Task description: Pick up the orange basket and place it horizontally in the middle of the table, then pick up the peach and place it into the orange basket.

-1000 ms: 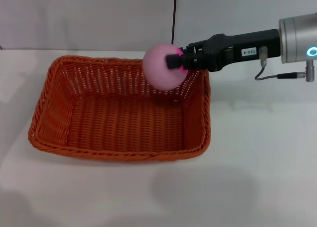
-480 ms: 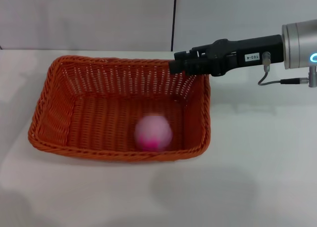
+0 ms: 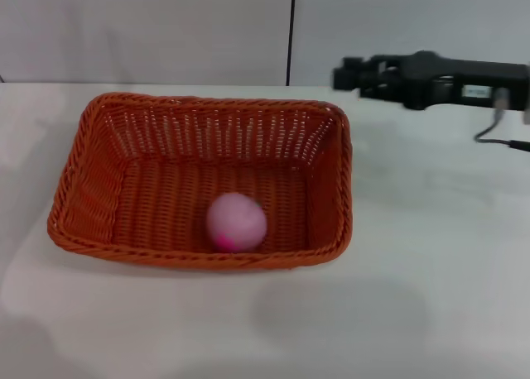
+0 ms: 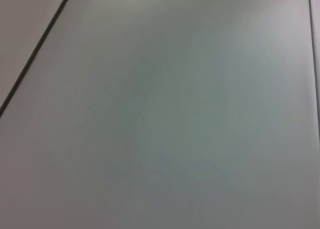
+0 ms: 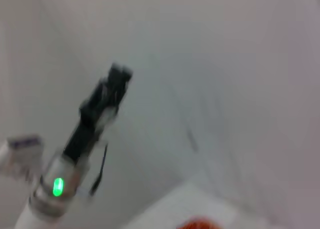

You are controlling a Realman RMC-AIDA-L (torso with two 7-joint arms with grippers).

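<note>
One orange basket [image 3: 203, 184] sits on the table [image 3: 431, 263], with one peach [image 3: 237, 222] lying inside near its front wall. The right gripper [image 3: 341, 74] hangs up past the basket's far right corner, empty; can't tell if it's spread or pressed together

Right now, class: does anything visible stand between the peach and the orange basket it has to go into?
Nothing does. The peach already lies on the floor of the orange basket, near its front wall. The right pincer hangs clear beyond the basket's far right corner, holding nothing.
</note>
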